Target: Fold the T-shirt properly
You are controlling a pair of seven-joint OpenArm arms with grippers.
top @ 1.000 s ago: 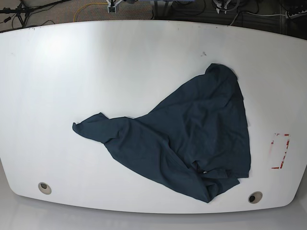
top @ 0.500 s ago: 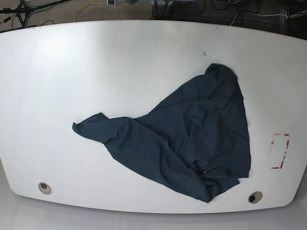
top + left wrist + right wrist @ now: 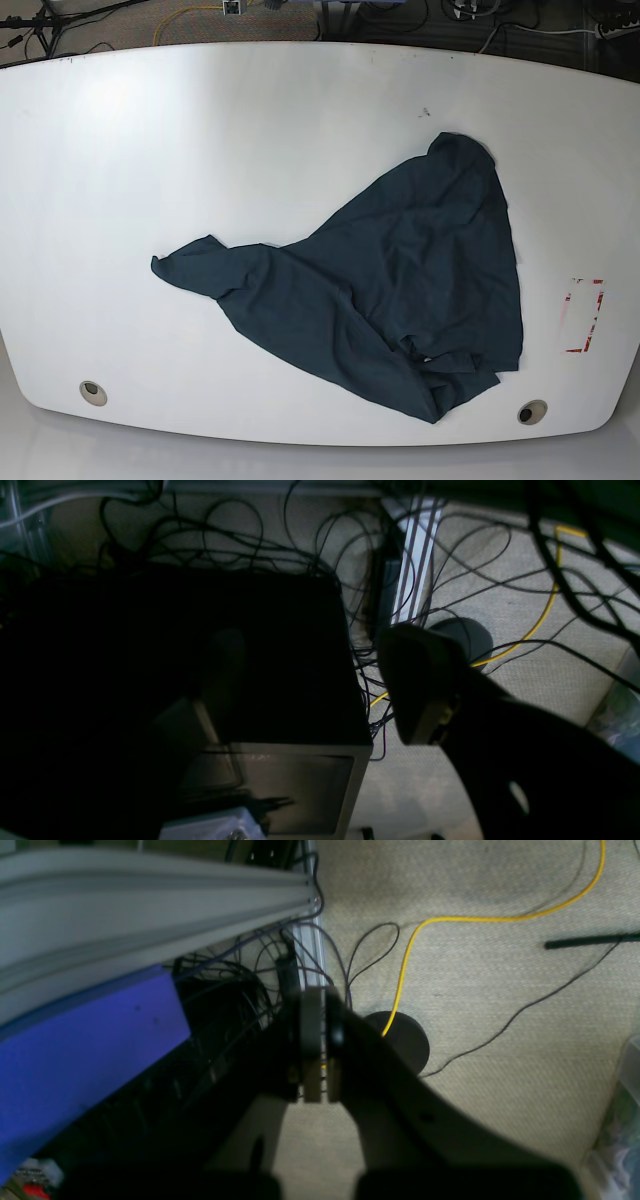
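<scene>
Has left gripper (image 3: 317,682) wide open, right gripper (image 3: 321,1045) closed, both empty; shows T-shirt (image 3: 420,250) rumpled across center and right of table (image 3: 150,130).

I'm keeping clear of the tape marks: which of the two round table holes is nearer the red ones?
The hole at the base view's lower right, just below the red marks; the other is lower left.

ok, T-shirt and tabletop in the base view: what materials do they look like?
T-shirt: soft knit fabric, probably cotton or a blend, matte dark blue; it slumps into loose creases and shows no shine.
Tabletop: smooth white, likely laminate or painted board, satin finish; there's a soft pale glare at its upper left. The core material can't be told.
</scene>
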